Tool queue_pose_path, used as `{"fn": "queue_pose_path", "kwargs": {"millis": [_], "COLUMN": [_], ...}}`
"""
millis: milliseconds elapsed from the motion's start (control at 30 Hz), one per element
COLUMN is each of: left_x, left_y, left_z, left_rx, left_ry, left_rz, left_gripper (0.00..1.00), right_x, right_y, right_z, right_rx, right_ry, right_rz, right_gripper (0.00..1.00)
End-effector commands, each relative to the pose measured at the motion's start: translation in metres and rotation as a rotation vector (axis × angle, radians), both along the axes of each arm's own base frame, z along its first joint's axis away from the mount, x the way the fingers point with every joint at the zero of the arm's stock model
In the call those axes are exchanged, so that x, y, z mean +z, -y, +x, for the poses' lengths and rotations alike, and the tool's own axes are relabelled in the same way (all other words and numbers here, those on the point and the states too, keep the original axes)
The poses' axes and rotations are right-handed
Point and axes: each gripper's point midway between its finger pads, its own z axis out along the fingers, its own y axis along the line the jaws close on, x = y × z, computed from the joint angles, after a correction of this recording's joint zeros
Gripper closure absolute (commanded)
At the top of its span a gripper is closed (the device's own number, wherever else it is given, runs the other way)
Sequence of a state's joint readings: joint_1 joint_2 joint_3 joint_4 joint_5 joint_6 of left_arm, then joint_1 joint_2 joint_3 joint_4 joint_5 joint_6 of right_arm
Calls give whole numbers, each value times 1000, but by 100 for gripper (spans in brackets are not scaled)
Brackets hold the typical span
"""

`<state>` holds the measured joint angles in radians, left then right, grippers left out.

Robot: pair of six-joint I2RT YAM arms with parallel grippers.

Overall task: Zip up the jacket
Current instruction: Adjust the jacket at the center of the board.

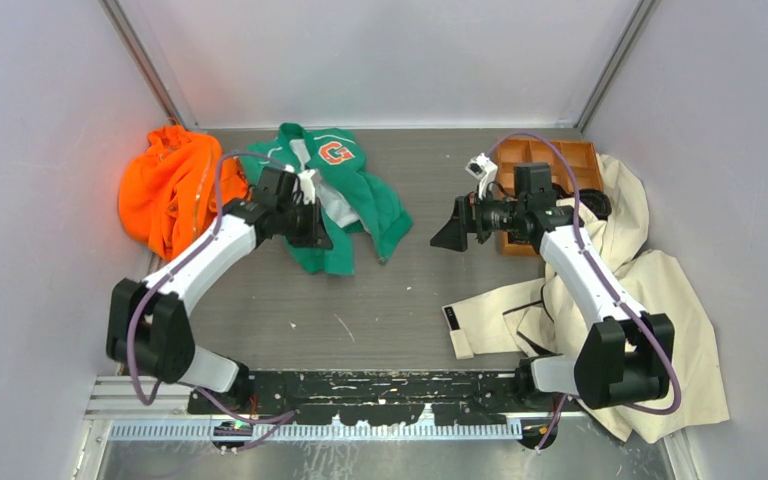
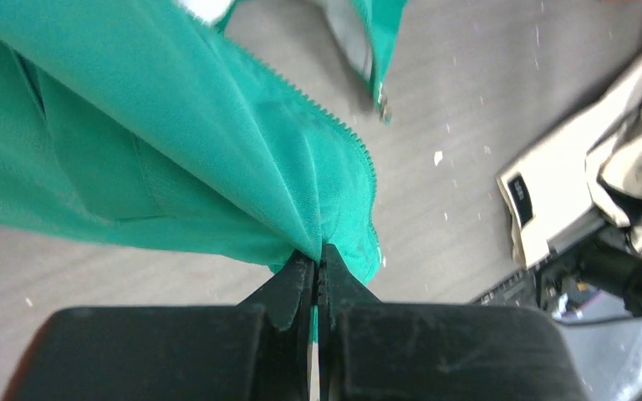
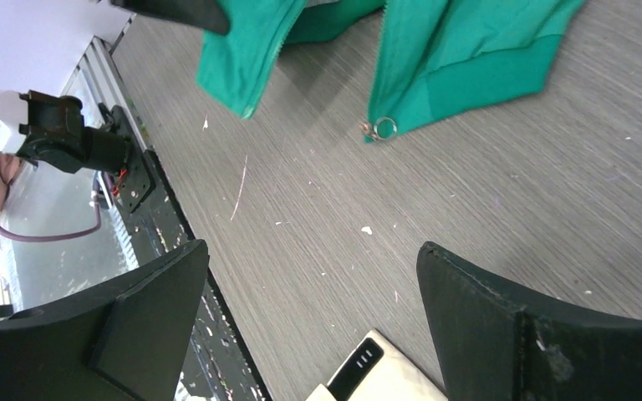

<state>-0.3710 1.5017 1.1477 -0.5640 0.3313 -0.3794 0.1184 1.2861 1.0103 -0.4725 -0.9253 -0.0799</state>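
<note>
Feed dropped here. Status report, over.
Left pincer shut on the jacket, at its zipper edge. Right pincer open, holding nothing. Zipper pull at the other front's hem, zipper unjoined. Cream coat lies aside.

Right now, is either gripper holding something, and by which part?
The left gripper pinches the green track jacket at a fold of fabric beside its zipper teeth. The right gripper is open and holds nothing.

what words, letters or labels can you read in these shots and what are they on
"G": orange-and-white patch on the chest of the green jacket.
Unreadable: black tag on the cream coat carries small pale marks, too small to make out.
No other text is readable in any view.
</note>
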Motion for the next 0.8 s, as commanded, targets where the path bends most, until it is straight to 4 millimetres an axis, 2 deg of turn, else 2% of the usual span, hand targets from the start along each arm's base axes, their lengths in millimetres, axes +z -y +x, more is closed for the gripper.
{"fn": "queue_pose_path", "kwargs": {"millis": [0, 133, 300, 367, 567, 700, 767], "left_x": [7, -13, -33, -38, -39, -39, -38], "left_y": [7, -4, -7, -9, -8, -7, -7], "left_z": [-48, -85, -114, -120, -126, -129, -133], "left_rx": [-40, -8, 32, 43, 51, 44, 44], "left_ry": [-60, -128, -194, -206, -206, -221, -224], "left_rz": [-119, -133, -178, -188, -214, -227, -233], "left_gripper": [100, 100, 100, 100, 100, 100, 100], "right_x": [-5, -26, -51, -54, -69, -90, -95], "right_y": [-16, -39, -72, -81, -86, -88, -94], "right_z": [4, 1, 0, 9, 56, 79, 87], "right_rx": [37, 88, 152, 143, 60, 40, 49], "right_ry": [40, 33, 45, 53, 94, 81, 67], "right_rz": [-13, -82, -237, -282, -412, -493, -505], "right_gripper": [0, 0, 0, 0, 0, 1, 5]}}
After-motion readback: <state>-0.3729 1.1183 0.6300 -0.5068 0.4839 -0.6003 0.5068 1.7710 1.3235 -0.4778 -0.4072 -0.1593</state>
